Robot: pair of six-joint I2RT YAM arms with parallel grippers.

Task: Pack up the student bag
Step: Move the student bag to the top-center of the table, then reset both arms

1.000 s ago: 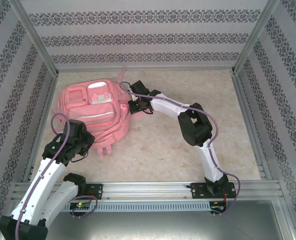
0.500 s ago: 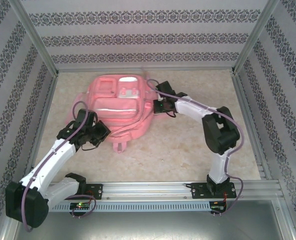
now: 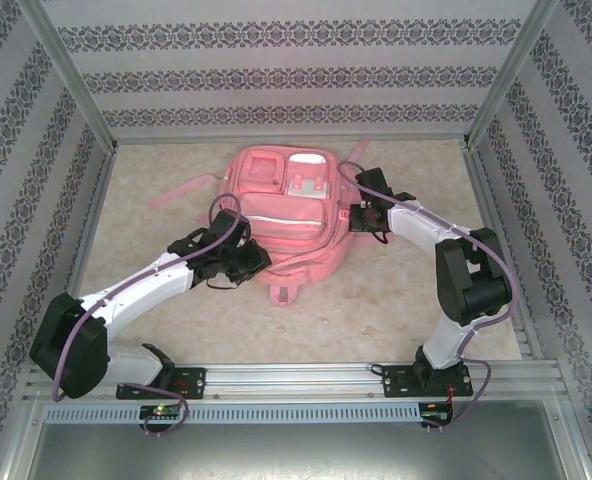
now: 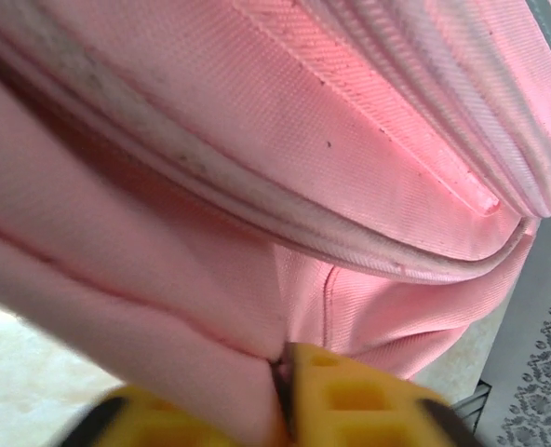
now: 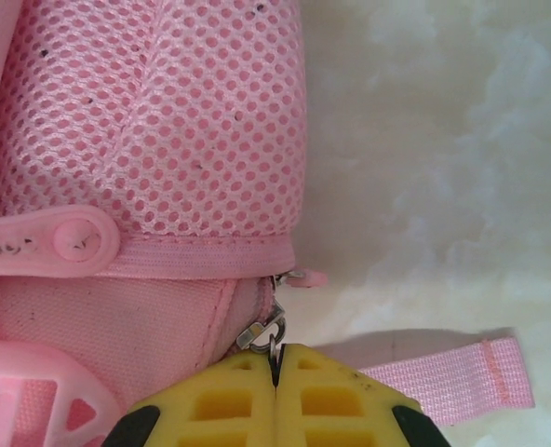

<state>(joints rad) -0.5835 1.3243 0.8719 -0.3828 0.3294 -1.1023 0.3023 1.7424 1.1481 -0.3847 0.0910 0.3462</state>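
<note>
Student bag (image 3: 288, 218) lies face-up in the middle of the worktop (image 3: 396, 300), a touch toward 12 o'clock. Its long axis runs 12 to 6, with the pocket end at 12 and a small loop (image 3: 278, 295) at 6. Loose straps (image 3: 181, 190) trail off toward 10 and 1 o'clock. Left tool (image 3: 244, 262) presses in at the bag's 7 o'clock corner, a fold of pink fabric between its yellow fingers; clamped or let go, I cannot tell. Right tool (image 3: 356, 220) sits at 3 o'clock, clenched on the metal zip pull (image 5: 268, 333) just below the mesh side pocket (image 5: 164, 121). The worktop is pale marbled beige, with patterned wall panels (image 3: 296, 75) on three sides and an aluminium rail (image 3: 296, 375) at 6.
</note>
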